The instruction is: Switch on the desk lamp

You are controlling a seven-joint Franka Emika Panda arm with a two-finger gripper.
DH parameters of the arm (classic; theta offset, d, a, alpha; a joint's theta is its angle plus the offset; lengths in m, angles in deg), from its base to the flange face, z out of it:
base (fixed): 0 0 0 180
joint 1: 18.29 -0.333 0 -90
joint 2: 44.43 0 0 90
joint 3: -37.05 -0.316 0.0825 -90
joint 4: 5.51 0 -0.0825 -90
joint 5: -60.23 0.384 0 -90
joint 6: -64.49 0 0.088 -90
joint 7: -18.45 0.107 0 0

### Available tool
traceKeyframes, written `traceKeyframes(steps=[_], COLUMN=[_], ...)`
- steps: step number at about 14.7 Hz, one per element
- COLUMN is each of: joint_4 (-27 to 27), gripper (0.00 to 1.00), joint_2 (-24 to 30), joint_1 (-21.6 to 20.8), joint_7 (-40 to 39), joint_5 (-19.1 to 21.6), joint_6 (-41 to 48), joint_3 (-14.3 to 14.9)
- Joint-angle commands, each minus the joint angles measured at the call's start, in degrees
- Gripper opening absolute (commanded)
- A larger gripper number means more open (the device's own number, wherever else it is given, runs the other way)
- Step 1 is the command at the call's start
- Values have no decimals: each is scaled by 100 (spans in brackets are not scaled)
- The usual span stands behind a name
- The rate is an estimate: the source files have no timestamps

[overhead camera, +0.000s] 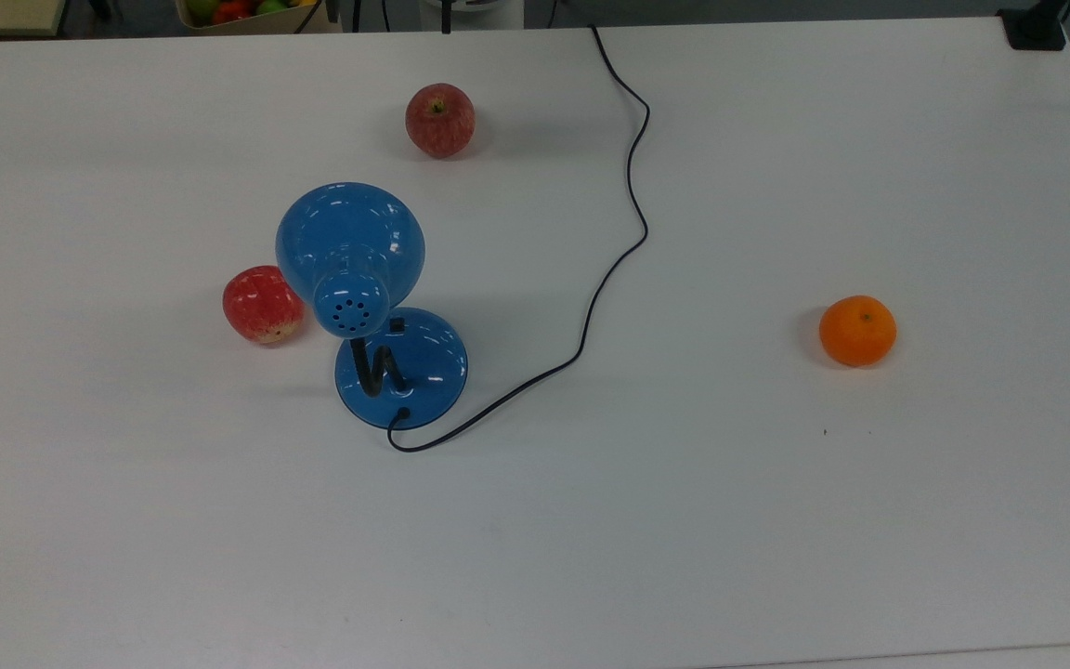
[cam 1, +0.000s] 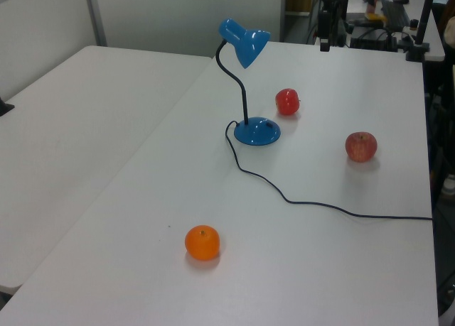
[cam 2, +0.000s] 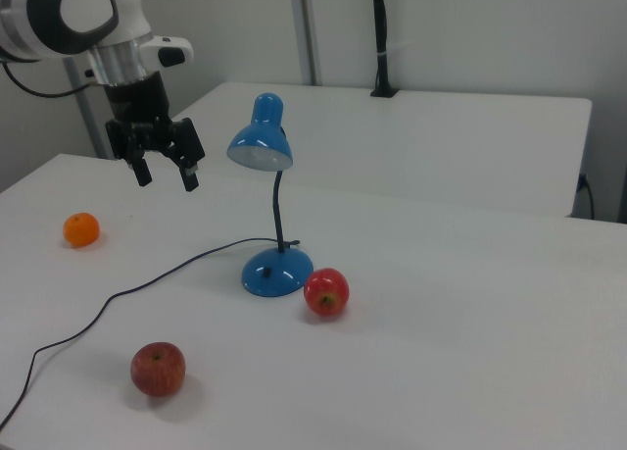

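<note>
Two apart-spread fingers of the gripper (cam 2: 167, 174) hold nothing, hanging above the table (cam 2: 470, 352), off the right view's left of the desk lamp (cam 2: 266, 210).

blue desk lamp (cam 1: 250, 77) on white table (cam 1: 178, 198), orange (cam 1: 202, 242) near front, 2 apples (cam 1: 361, 146)

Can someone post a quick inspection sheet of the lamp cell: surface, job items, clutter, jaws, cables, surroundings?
Surface: white table, bare apart from the items below.
Job's things: desk lamp upright, black switch on its base.
Clutter: two apples, one close beside the lamp; an orange apart.
Grippers: gripper in the air above the table, jaws open, holding nothing.
Cables: black cord runs from the base off the table edge.
Surroundings: second white table alongside.
</note>
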Motion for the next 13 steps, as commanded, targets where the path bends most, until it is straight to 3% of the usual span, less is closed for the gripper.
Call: traceKeyframes(steps=[1, 13], joint_4=[21, 21], gripper=[100, 100], joint_2=[46, -7], joint_1=[-20, 7], joint_7=[-7, 2], joint_5=[-14, 4], joint_6=[106, 53], joint_3=[21, 39])
